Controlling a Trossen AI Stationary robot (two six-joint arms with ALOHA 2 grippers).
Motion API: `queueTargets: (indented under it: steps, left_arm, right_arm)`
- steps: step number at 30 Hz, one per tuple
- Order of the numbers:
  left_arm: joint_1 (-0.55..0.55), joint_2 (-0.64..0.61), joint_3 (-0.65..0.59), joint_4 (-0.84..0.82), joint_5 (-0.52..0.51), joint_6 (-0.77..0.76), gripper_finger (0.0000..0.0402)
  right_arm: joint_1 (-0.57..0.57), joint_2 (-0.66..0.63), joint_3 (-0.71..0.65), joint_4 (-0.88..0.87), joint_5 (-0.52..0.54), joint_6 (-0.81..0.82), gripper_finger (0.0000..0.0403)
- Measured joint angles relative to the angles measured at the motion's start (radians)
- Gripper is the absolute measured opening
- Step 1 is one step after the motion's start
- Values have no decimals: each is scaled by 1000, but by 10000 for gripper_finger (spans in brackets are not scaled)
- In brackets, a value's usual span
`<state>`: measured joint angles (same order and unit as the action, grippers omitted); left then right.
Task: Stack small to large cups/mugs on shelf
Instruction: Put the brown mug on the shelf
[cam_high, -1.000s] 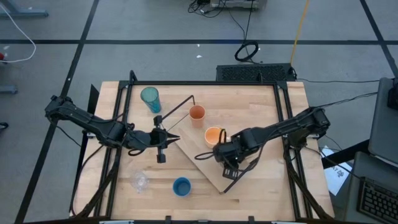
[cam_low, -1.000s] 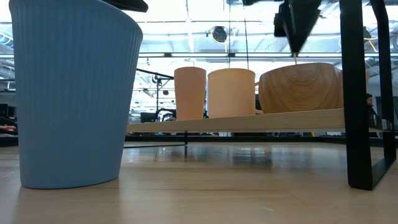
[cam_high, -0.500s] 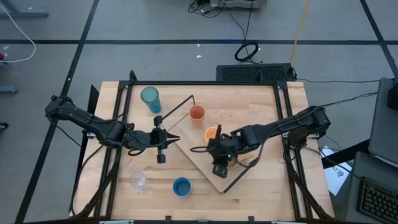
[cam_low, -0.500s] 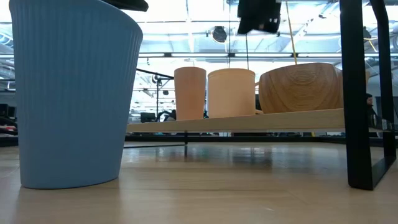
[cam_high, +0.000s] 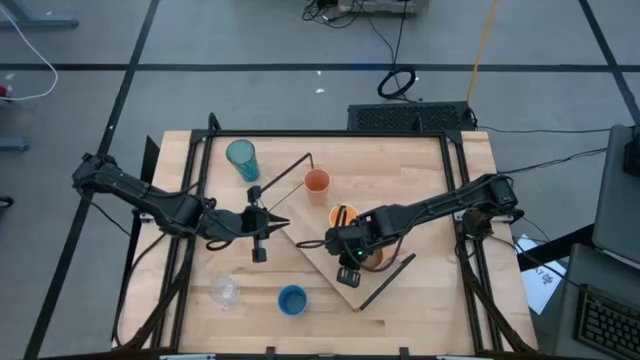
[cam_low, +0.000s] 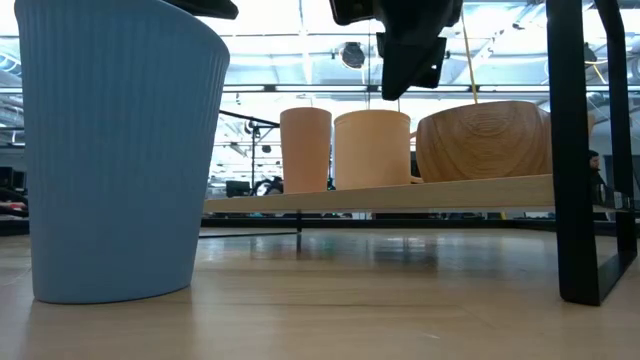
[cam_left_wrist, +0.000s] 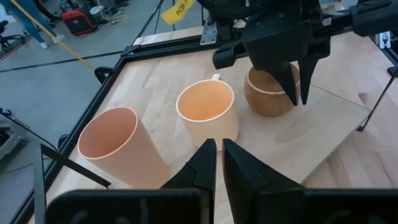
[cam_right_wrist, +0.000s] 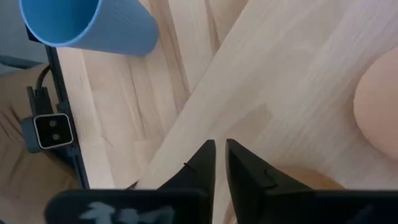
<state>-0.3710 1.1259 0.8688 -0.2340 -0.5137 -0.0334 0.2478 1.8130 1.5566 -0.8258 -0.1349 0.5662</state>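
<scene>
The shelf (cam_high: 318, 252) lies slantwise on the table, and in the low view its board (cam_low: 400, 194) sits a little above the tabletop. On it stand the small orange cup (cam_high: 317, 181), the orange mug (cam_left_wrist: 208, 112) and the tan mug (cam_left_wrist: 264, 99). My right gripper (cam_left_wrist: 296, 87) hangs shut, fingers pointing down, beside the tan mug's rim and above the board (cam_right_wrist: 298, 74), holding nothing. My left gripper (cam_left_wrist: 219, 155) is shut at the shelf's left corner, facing the orange mug. The teal tumbler (cam_high: 241, 158), blue cup (cam_high: 292, 299) and clear glass (cam_high: 225, 291) stand on the table.
Black wire brackets rise at the shelf's ends (cam_high: 290, 172) (cam_low: 580, 150). The blue cup (cam_low: 120, 150) stands close to the near edge. Black frame rails run along the table's left and right sides (cam_high: 465, 200). Bare wood lies at the far right of the table.
My right gripper has moved toward the table's left, from above the tan mug to beside it over the board, and its fingers have come together. The three vessels on the shelf have stayed in place.
</scene>
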Motion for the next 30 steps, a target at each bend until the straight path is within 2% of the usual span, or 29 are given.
queueTargets:
  steps: [6,30]
  left_arm:
    - [0,0,0,0,0,3,31]
    - [0,0,0,-1,0,2,31]
  right_arm:
    - [-3,15,0,-24,1,-13,1]
    - [-24,19,-10,-129,2,-30,0]
